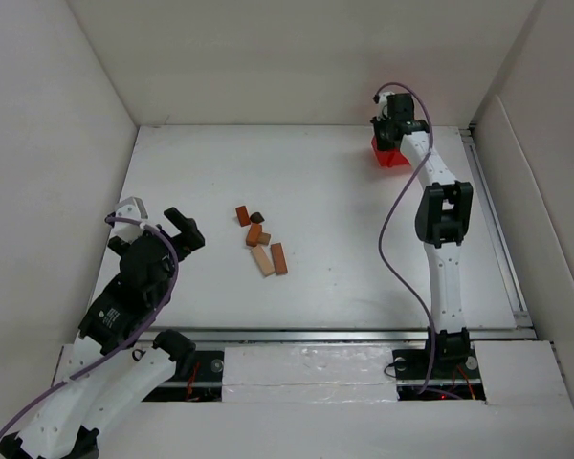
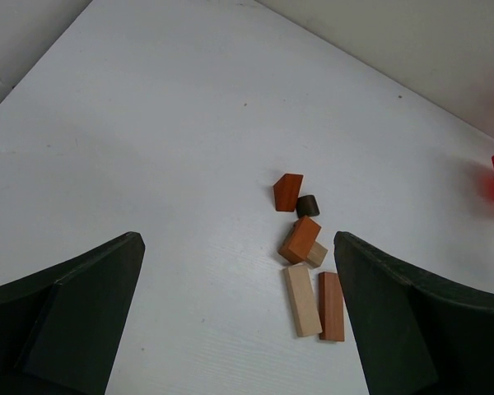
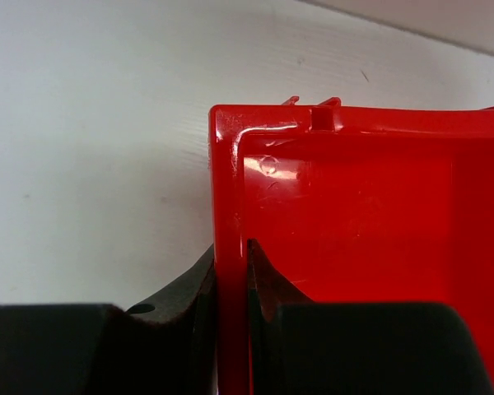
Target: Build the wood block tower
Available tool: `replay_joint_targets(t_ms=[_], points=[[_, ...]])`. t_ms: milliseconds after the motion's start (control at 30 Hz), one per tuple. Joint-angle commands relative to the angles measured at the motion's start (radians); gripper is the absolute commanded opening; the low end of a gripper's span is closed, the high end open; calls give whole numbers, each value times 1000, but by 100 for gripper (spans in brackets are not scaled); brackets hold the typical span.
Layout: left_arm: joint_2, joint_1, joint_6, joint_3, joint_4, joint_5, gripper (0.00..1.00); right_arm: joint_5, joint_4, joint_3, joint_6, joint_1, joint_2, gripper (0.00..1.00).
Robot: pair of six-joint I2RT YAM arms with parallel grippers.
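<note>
Wood blocks not yet stacked: scattered flat mid-desk, several touching. Left claw is held wide open high over the left side of the desk, nothing gripped, not lined up for a first pick. Right claw is clamped on the red bin wall at the far edge, well apart.

A white counter fills the middle of the top view, its surface matte and faintly grained. 3 plain white walls box it in: the back wall at 12 o'clock, the left wall at 9 o'clock and the right wall at 3 o'clock. A metal rail runs along the counter's 3 o'clock edge, and a second rail along its 6 o'clock edge. The light is even and the shadows are soft.
</note>
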Motion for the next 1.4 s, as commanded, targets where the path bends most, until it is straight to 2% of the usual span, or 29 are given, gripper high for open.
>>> replay_joint_targets(t_ms=[0,67,100,133,200,233,267,300,433,533,567,600,667,700,733,800,933,1000,1067,1133,1200,1233,1367], points=[[-6,0,0,12,38,6,99,-2,-61,115,-12,-19,5,3],[-6,0,6,11,44,14,99,-3,-67,128,8,-49,34,8],[-8,0,8,11,46,15,99,-13,-70,129,14,-49,42,17],[-5,0,11,8,46,20,99,-17,-66,126,25,-62,44,28],[-2,0,15,9,49,24,99,-51,-43,96,34,-62,30,76],[0,0,14,9,49,24,99,-51,-35,85,40,-62,30,77],[0,0,17,11,49,26,99,-86,-29,76,51,-62,10,91],[3,0,17,9,49,27,99,-103,-21,65,75,-62,-2,100],[5,0,14,9,49,23,99,-140,38,-21,96,-30,-139,100],[8,0,11,8,49,15,99,-65,151,-217,106,61,-342,100],[11,0,11,9,49,14,99,32,179,-275,122,98,-398,100],[14,0,8,9,47,12,99,272,216,-402,137,191,-512,100],[31,0,2,12,38,6,99,381,383,-615,160,289,-675,100],[31,0,2,12,38,4,99,359,384,-677,195,311,-676,100],[37,0,0,14,37,0,99,336,473,-743,209,328,-782,100],[40,0,-2,14,34,0,99,242,531,-885,259,359,-867,100],[60,0,5,16,43,9,99,220,580,-1022,280,478,-1066,100],[75,0,9,17,46,23,99,187,580,-1065,321,507,-1119,100],[86,0,20,17,57,33,99,152,656,-1160,341,544,-1189,100],[100,0,25,20,57,38,99,265,637,-1196,350,598,-1210,100],[112,0,28,22,57,44,99,372,553,-1170,365,668,-1172,100],[110,0,28,22,55,43,99,372,490,-1156,373,681,-1153,100],[98,0,20,20,49,35,99,302,440,-1144,415,702,-1050,98]])
